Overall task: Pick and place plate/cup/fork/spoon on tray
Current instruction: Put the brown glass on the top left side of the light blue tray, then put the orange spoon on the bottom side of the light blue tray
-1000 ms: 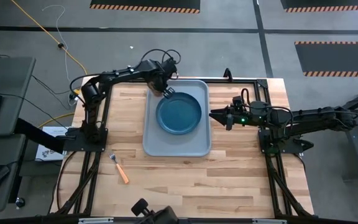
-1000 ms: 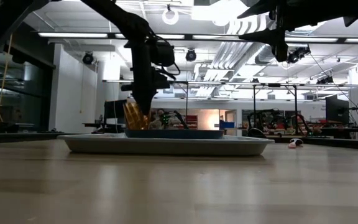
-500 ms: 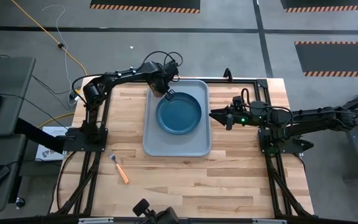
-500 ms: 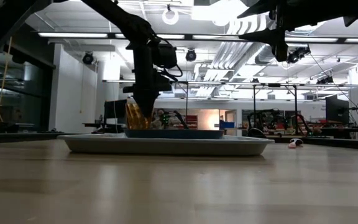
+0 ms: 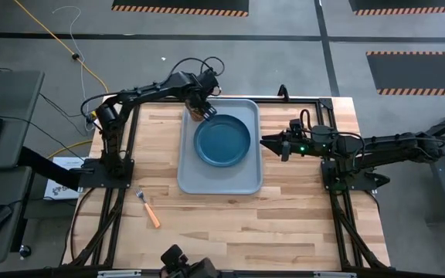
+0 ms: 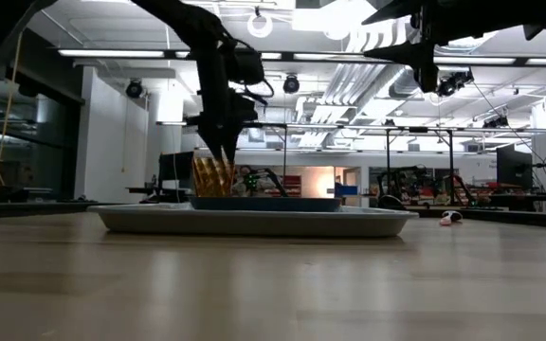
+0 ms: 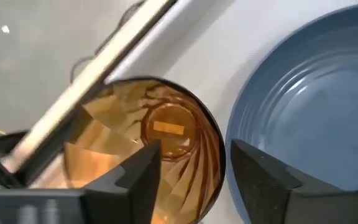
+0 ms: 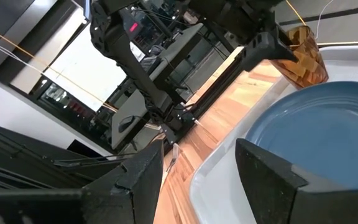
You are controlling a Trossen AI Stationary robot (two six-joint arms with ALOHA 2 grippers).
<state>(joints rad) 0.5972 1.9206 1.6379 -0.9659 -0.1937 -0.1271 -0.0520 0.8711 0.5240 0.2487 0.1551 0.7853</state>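
- The cup point(image 5: 198, 114) sits upright on the tray point(image 5: 219, 181), in the far left corner, just beside the plate's rim. In the low view it's standing on the tray point(image 6: 254, 221) with the left arm's fingertips right above it.
- The left gripper point(image 5: 202, 107) hovers right over the cup. In the left wrist view its fingers point(image 7: 140, 174) are spread apart, with the cup point(image 7: 148, 149) below them. Can't really tell if they touch the rim, but they aren't pinching it.
- The plate point(image 5: 222, 141) lies flat in the middle of the tray, taking up most of its width.
- The right gripper point(image 5: 273, 143) hangs in the air just off the tray's right edge, fingers spread in its own wrist view and holding nothing.
- The fork point(image 5: 148, 208) lies on the wooden table point(image 5: 300, 224), well apart from the tray, near the front left.
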